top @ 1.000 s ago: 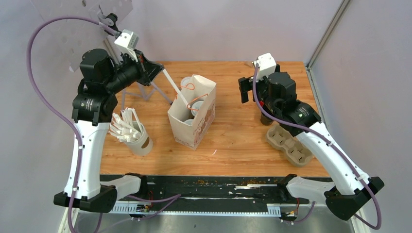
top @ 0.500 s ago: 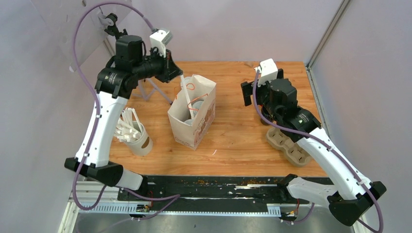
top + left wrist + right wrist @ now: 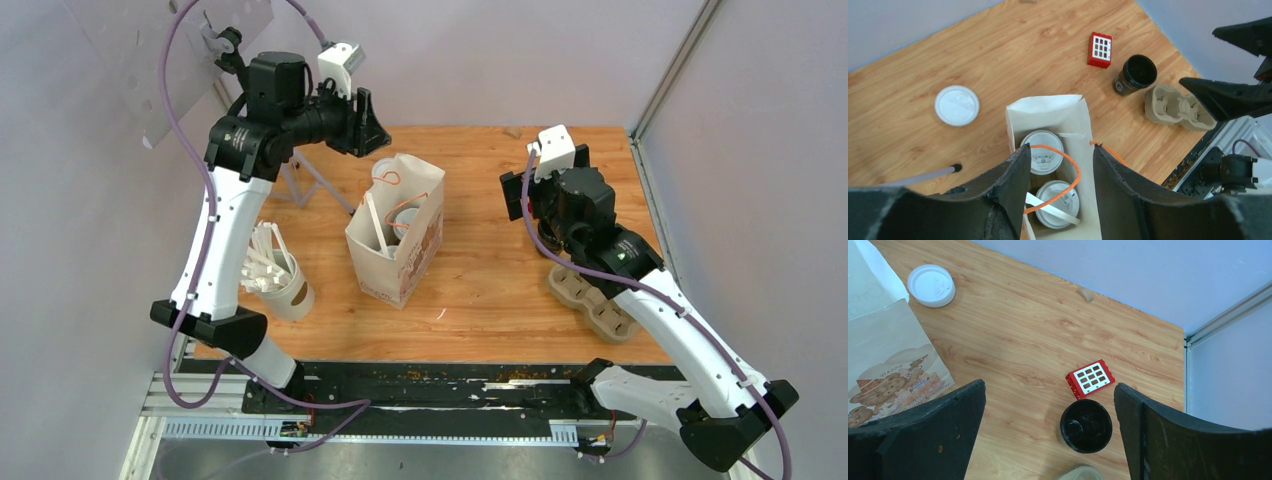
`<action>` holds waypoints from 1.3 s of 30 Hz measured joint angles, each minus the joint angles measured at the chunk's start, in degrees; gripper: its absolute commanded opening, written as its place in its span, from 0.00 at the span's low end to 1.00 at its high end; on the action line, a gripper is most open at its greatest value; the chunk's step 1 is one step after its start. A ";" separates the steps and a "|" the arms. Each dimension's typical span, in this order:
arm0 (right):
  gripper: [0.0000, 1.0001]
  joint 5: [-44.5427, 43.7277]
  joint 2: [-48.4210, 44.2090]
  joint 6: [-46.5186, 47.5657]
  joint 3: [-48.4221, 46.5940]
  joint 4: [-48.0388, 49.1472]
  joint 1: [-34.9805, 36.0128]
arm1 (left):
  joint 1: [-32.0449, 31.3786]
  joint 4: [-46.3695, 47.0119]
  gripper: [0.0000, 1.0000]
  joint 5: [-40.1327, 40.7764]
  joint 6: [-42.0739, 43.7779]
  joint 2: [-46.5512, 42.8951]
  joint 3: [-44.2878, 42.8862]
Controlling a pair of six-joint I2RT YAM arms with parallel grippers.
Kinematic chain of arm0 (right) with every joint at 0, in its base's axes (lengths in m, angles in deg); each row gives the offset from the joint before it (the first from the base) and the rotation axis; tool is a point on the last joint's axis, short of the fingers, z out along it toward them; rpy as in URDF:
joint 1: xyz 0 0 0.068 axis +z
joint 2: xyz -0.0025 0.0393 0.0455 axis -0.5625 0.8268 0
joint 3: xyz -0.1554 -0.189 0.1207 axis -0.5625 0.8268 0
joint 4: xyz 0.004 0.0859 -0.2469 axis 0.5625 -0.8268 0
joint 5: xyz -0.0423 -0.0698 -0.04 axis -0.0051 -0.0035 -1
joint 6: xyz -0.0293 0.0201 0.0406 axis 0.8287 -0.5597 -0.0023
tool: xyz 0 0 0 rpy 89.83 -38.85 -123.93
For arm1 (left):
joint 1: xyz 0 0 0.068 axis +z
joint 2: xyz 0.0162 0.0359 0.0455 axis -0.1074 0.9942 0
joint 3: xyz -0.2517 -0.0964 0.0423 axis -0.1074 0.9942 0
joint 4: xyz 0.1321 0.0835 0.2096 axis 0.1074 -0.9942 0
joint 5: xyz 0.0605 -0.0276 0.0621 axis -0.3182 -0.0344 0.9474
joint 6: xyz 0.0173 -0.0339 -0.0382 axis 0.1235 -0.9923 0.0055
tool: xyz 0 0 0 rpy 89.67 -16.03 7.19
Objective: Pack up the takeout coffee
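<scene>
Swung above the white paper bag [image 3: 415, 250], our half-open, empty left gripper [image 3: 1060, 152] risks snagging its orange loop handle [image 3: 1075, 172] and toppling the white-lidded takeout cups [image 3: 1042, 157]; our right gripper [image 3: 1049, 387] gapes empty.

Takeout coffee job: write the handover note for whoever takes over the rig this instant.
Left gripper: open, empty, over the paper bag.
Right gripper: open, empty, above the lidless black cup.
Both lidded cups stand in the bag; a white straw lies across one lid.
Done: cups bagged.
Left: probably only pulling both arms clear.
</scene>
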State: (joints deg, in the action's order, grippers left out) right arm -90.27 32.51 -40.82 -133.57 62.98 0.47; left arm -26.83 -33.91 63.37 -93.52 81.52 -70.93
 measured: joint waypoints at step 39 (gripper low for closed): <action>1.00 12.74 5.49 -11.32 -8.72 -12.24 0.00 | 0.00 13.73 1.00 28.15 -14.19 -43.82 48.15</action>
State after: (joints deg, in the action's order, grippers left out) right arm -77.52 38.00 -52.15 -142.29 50.74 0.47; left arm -26.83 -20.18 91.52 -107.70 37.69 -22.78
